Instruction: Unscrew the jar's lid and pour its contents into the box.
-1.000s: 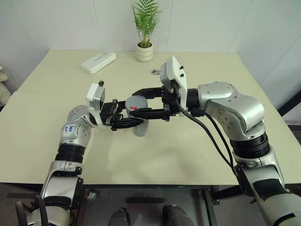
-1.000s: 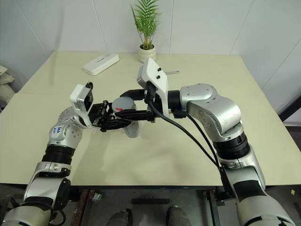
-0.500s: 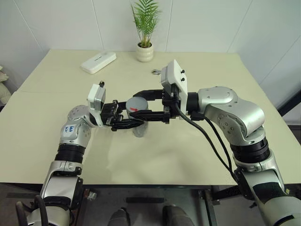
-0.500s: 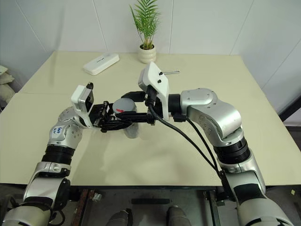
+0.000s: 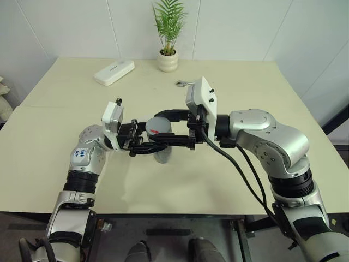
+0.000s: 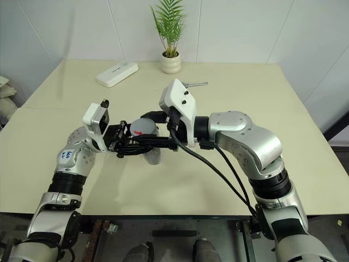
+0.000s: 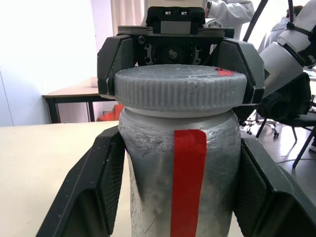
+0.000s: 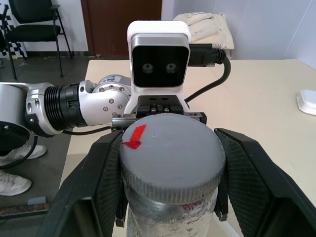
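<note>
The jar (image 7: 177,177) is held above the table (image 5: 229,164), near its middle, between the two arms. Its body is clasped by the left gripper (image 5: 146,146), whose two black fingers (image 7: 106,182) lie against both sides of the silvery wall; the red stripe on the wall is seen between them. The lid (image 8: 170,153) is seated on top of the jar (a small red mark is seen near its edge). It is clamped by the right gripper (image 5: 163,128), which comes in from the opposite side, one finger (image 8: 106,182) on each side of the ribbed rim. The two grippers are pointed at each other, the left one lower, on the body, and the right one higher, on the lid. At the far edge of the table a white plant pot (image 5: 167,61) with a green palm is placed, and a flat white case (image 5: 114,72) is lying to its left.
</note>
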Action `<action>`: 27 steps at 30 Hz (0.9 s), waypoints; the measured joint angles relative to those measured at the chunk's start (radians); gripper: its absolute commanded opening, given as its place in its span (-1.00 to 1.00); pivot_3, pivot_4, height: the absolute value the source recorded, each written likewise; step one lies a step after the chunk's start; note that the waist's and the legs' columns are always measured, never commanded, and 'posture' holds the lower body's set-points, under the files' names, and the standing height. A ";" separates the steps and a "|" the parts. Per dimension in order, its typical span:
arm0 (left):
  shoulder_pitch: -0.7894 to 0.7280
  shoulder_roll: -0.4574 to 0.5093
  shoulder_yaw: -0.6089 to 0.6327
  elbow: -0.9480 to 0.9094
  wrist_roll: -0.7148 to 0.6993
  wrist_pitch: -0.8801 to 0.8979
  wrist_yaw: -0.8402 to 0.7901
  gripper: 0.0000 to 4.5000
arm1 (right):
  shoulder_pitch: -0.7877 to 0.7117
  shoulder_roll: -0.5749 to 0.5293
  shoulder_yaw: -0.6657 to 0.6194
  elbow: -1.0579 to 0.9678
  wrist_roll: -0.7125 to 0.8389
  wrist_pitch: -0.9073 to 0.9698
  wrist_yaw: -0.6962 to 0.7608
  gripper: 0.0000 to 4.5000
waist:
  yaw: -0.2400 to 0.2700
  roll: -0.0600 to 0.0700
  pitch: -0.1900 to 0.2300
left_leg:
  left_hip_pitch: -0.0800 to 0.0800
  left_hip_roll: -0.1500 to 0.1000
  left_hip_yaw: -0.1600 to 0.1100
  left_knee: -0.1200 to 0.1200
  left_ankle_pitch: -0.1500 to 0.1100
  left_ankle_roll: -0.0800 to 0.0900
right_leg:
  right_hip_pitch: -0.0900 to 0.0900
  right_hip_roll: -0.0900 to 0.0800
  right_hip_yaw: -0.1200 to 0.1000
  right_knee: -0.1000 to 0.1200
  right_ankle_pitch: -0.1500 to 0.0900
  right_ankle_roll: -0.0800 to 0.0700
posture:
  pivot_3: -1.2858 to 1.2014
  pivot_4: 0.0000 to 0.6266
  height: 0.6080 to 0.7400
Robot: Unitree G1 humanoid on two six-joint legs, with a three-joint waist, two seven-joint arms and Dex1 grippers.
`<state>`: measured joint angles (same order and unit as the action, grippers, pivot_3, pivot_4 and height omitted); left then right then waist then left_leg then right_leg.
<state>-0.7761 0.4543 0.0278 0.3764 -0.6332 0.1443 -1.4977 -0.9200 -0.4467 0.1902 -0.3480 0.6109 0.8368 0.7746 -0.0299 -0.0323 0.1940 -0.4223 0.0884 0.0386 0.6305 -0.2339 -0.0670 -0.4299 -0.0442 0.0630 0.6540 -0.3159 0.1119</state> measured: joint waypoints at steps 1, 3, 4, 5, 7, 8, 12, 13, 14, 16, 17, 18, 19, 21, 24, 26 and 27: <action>0.000 -0.001 0.002 -0.003 0.002 0.002 0.001 0.12 | 0.000 0.000 0.000 -0.002 0.001 0.000 -0.003 0.17 | 0.000 0.000 0.000 | 0.000 0.000 0.000 0.000 0.000 0.000 | 0.000 0.000 0.000 0.000 0.000 0.000 | 0.03 -0.52 1.00; 0.001 -0.001 0.003 -0.008 0.007 0.009 0.003 0.11 | 0.004 0.000 -0.002 -0.006 0.005 0.002 -0.011 0.17 | 0.000 0.000 0.000 | 0.000 0.000 0.000 0.000 0.000 0.000 | 0.000 0.000 0.000 0.000 0.000 0.000 | 0.03 -0.52 1.00; 0.001 -0.001 0.004 -0.008 0.009 0.012 0.006 0.10 | 0.007 0.000 -0.002 -0.006 0.006 0.004 -0.015 0.17 | 0.000 0.000 0.000 | 0.000 0.000 0.000 0.000 0.000 0.000 | 0.000 0.000 0.000 0.000 0.000 0.000 | 0.03 -0.52 1.00; 0.002 -0.001 0.004 -0.008 0.012 0.015 0.009 0.08 | 0.008 0.000 -0.002 -0.006 0.007 0.005 -0.018 0.17 | 0.000 0.000 0.000 | 0.000 0.000 0.000 0.000 0.000 0.000 | 0.000 0.000 0.000 0.000 0.000 0.000 | 0.03 -0.52 1.00; 0.002 -0.001 0.004 -0.008 0.019 0.019 0.011 -0.03 | 0.009 0.000 -0.003 -0.006 0.009 0.005 -0.023 0.17 | 0.000 0.000 0.000 | 0.000 0.000 0.000 0.000 0.000 0.000 | 0.000 0.000 0.000 0.000 0.000 0.000 | 0.03 -0.52 1.00; 0.002 -0.001 0.004 -0.008 0.021 0.019 0.011 -0.03 | 0.009 0.000 -0.003 -0.006 0.009 0.005 -0.024 0.17 | 0.000 0.000 0.000 | 0.000 0.000 0.000 0.000 0.000 0.000 | 0.000 0.000 0.000 0.000 0.000 0.000 | 0.03 -0.52 1.00; -0.001 -0.001 0.006 -0.008 0.031 0.023 0.012 -0.03 | 0.009 0.000 -0.003 -0.006 0.010 0.005 -0.030 0.17 | 0.000 0.000 0.000 | 0.000 0.000 0.000 0.000 0.000 0.000 | 0.000 0.000 0.000 0.000 0.000 0.000 | 0.03 -0.52 1.00; -0.002 -0.001 0.006 -0.008 0.033 0.024 0.012 -0.03 | 0.010 0.000 -0.003 -0.006 0.011 0.005 -0.033 0.17 | 0.000 0.000 0.000 | 0.000 0.000 0.000 0.000 0.000 0.000 | 0.000 0.000 0.000 0.000 0.000 0.000 | 0.03 -0.52 1.00; -0.002 -0.001 0.007 -0.009 0.035 0.025 0.013 -0.03 | 0.014 0.000 -0.003 -0.007 0.012 0.005 -0.036 0.17 | 0.000 0.000 0.000 | 0.000 0.000 0.000 0.000 0.000 0.000 | 0.000 0.000 0.000 0.000 0.000 0.000 | 0.03 -0.52 1.00; -0.002 0.000 0.006 -0.009 0.044 0.026 0.013 -0.03 | 0.027 0.004 -0.004 -0.014 0.012 0.005 -0.048 0.17 | 0.000 0.000 0.000 | 0.000 0.000 0.000 0.000 0.000 0.000 | 0.000 0.000 0.000 0.000 0.000 0.000 | 0.03 -0.52 1.00; -0.002 0.000 0.006 -0.009 0.048 0.027 0.015 -0.03 | 0.031 0.005 -0.004 -0.018 0.013 0.006 -0.056 0.17 | 0.000 0.000 0.000 | 0.000 0.000 0.000 0.000 0.000 0.000 | 0.000 0.000 0.000 0.000 0.000 0.000 | 0.03 -0.52 1.00; -0.002 0.000 0.007 -0.009 0.049 0.027 0.017 -0.03 | 0.033 0.007 -0.004 -0.022 0.014 0.009 -0.065 0.17 | 0.000 0.000 0.000 | 0.000 0.000 0.000 0.000 0.000 0.000 | 0.000 0.000 0.000 0.000 0.000 0.000 | 0.03 -0.52 1.00; -0.002 0.000 0.008 -0.011 0.049 0.027 0.019 -0.03 | 0.034 0.008 -0.006 -0.025 0.015 0.012 -0.071 0.17 | 0.000 0.000 0.000 | 0.000 0.000 0.000 0.000 0.000 0.000 | 0.000 0.000 0.000 0.000 0.000 0.000 | 0.03 -0.52 1.00; -0.002 0.000 0.011 -0.016 0.050 0.027 0.022 -0.03 | 0.036 0.012 -0.010 -0.033 0.016 0.015 -0.080 0.17 | 0.000 0.000 0.000 | 0.000 0.000 0.000 0.000 0.000 0.000 | 0.000 0.000 0.000 0.000 0.000 0.000 | 0.03 -0.52 1.00; -0.002 -0.002 0.013 -0.016 0.052 0.023 0.025 -0.03 | 0.039 0.015 -0.010 -0.037 0.016 0.016 -0.091 0.17 | 0.000 0.000 0.000 | 0.000 0.000 0.000 0.000 0.000 0.000 | 0.000 0.000 0.000 0.000 0.000 0.000 | 0.03 -0.52 1.00; -0.002 -0.002 0.014 -0.016 0.052 0.021 0.026 -0.03 | 0.039 0.017 -0.010 -0.037 0.016 0.016 -0.093 0.17 | 0.000 0.000 0.000 | 0.000 0.000 0.000 0.000 0.000 0.000 | 0.000 0.000 0.000 0.000 0.000 0.000 | 0.03 -0.52 1.00; -0.002 -0.002 0.014 -0.016 0.052 0.021 0.026 -0.03 | 0.039 0.017 -0.010 -0.037 0.016 0.016 -0.094 0.17 | 0.000 0.000 0.000 | 0.000 0.000 0.000 0.000 0.000 0.000 | 0.000 0.000 0.000 0.000 0.000 0.000 | 0.03 -0.52 1.00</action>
<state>-0.7780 0.4527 0.0419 0.3603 -0.5809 0.1650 -1.4718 -0.8809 -0.4296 0.1802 -0.3850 0.6274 0.8526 0.6810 -0.0300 -0.0323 0.1940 -0.4223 0.0884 0.0385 0.6304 -0.2339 -0.0669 -0.4299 -0.0442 0.0630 0.6539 -0.3159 0.1119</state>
